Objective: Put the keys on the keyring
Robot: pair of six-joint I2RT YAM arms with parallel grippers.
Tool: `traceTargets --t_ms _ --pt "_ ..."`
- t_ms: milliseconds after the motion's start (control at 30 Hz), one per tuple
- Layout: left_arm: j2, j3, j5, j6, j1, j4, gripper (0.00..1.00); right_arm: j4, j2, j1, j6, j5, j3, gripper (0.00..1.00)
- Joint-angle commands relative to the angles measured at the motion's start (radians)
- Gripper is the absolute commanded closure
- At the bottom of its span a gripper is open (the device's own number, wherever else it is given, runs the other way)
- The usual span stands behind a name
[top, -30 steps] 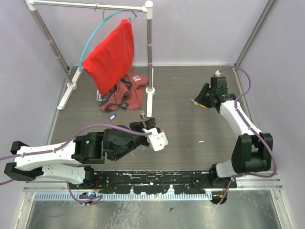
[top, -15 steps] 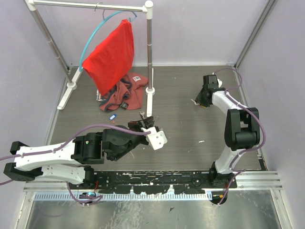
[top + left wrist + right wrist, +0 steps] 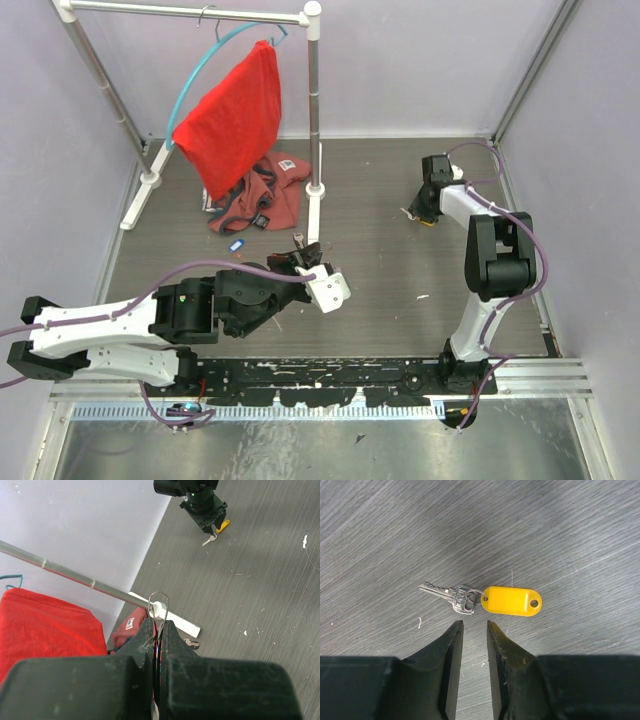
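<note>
Right arm [image 3: 492, 250] has folded in tighter, far right of table [image 3: 380, 200]. Right gripper [image 3: 473, 624]: jaws slightly apart, empty; key [image 3: 451, 595] with yellow tag [image 3: 512, 601] lies flat just beyond fingertips. Left gripper [image 3: 158, 628] clamped on keyring [image 3: 159, 592], loop poking out.

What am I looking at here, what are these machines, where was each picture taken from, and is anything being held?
These are two robot arms bolted to a table, each ending in a two-finger gripper. The wide picture looks down from above; the other two come from a camera on each wrist, so black fingers show at the bottom. The left gripper is shut on a thin wire keyring. The right gripper is open and holds nothing; a key with a yellow tag lies on the table just ahead of it. Further back stands a clothes rack with a red cloth hanging, and another cloth heaped below.
</note>
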Motion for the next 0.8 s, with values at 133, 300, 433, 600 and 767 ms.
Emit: traceTargets --t_ms 133,300,433,600,767 --pt "-0.020 0.004 -0.016 -0.008 -0.005 0.027 1.00 0.015 0.029 -0.004 -0.001 0.035 0.076 0.68" --pt "-0.025 0.002 -0.024 -0.007 -0.005 0.026 1.00 0.012 0.051 -0.004 -0.007 0.046 0.082 0.68" --pt "-0.019 0.004 -0.034 -0.006 -0.004 0.025 1.00 0.012 0.059 -0.004 -0.010 0.041 0.080 0.69" --pt "-0.021 0.004 -0.032 -0.005 -0.004 0.025 1.00 0.016 0.066 -0.003 -0.010 0.031 0.084 0.72" --pt "-0.027 0.002 -0.032 -0.006 -0.005 0.022 1.00 0.015 0.069 -0.004 -0.013 0.027 0.090 0.80"
